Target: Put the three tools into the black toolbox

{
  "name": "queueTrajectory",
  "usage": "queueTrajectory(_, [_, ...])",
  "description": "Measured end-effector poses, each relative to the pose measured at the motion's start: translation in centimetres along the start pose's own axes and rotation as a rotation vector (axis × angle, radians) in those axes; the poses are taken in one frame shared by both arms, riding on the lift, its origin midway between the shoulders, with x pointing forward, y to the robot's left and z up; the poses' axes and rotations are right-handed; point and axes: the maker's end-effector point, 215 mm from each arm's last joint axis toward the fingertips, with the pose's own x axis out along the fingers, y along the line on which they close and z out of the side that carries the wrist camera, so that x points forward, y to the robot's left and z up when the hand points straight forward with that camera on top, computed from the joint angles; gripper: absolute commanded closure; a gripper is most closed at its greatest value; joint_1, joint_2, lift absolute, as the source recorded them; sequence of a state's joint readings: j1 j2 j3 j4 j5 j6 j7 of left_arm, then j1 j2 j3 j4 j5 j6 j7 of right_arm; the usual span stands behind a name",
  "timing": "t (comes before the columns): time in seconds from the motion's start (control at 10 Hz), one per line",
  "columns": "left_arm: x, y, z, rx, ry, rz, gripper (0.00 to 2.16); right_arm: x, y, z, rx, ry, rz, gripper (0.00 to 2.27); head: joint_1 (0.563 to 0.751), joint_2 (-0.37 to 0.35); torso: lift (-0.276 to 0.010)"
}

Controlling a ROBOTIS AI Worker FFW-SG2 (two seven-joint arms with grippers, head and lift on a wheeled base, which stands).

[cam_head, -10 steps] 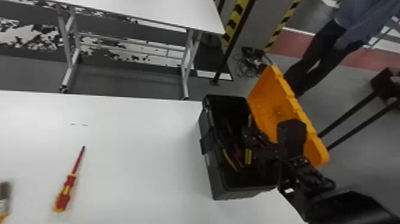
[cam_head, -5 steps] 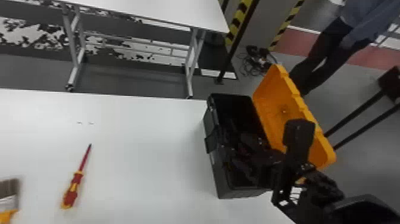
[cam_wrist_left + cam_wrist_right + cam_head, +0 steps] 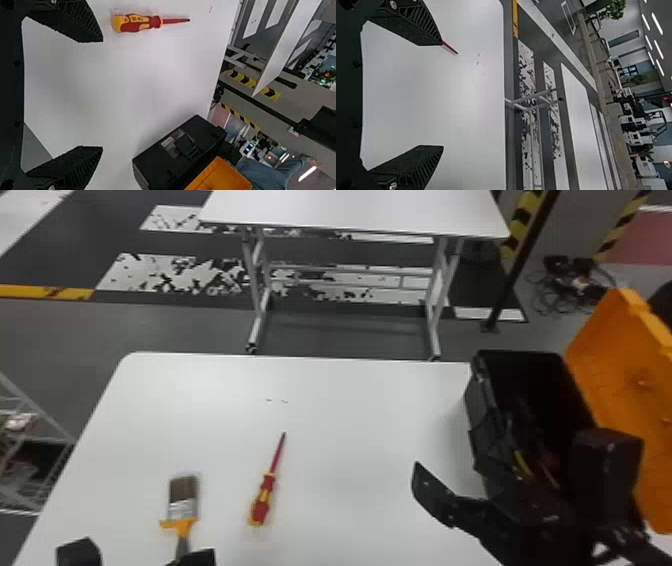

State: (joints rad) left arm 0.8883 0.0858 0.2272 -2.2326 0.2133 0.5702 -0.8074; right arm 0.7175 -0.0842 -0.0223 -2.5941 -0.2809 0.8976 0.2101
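Standing open by the tabletop's (image 3: 350,405) far edge, toward the right, the black toolbox (image 3: 482,440) was partly filled with yellow and red pieces (image 3: 522,462). The screwdriver (image 3: 267,485) was set between it and the paintbrush (image 3: 183,500). Left gripper (image 3: 139,549) and right gripper (image 3: 512,451) were spread wide.

Brush (image 3: 183,510) near screwdriver (image 3: 263,501), black toolbox (image 3: 481,410) open

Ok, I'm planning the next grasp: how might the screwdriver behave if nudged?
The screwdriver would probably roll in a curve, its rounded handle being much thicker than its shaft. It should stay stiff when lifted, given that straight shaft.
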Motion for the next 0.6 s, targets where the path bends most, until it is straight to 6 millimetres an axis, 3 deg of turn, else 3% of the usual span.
queueTrajectory(0.2, [-1.5,2.7,-0.5,-0.034,-0.001,0.071,0.03,0.7,1.4,-1.8,0.012,0.004,0.022,0.08,0.695,0.161,-0.051])
queueTrajectory(0.6, [-5.9,7.4,-1.8,-0.201,0.046,0.211,0.04,1.9,1.5,-3.5,0.014,-0.002,0.036,0.08,0.695,0.346,-0.051])
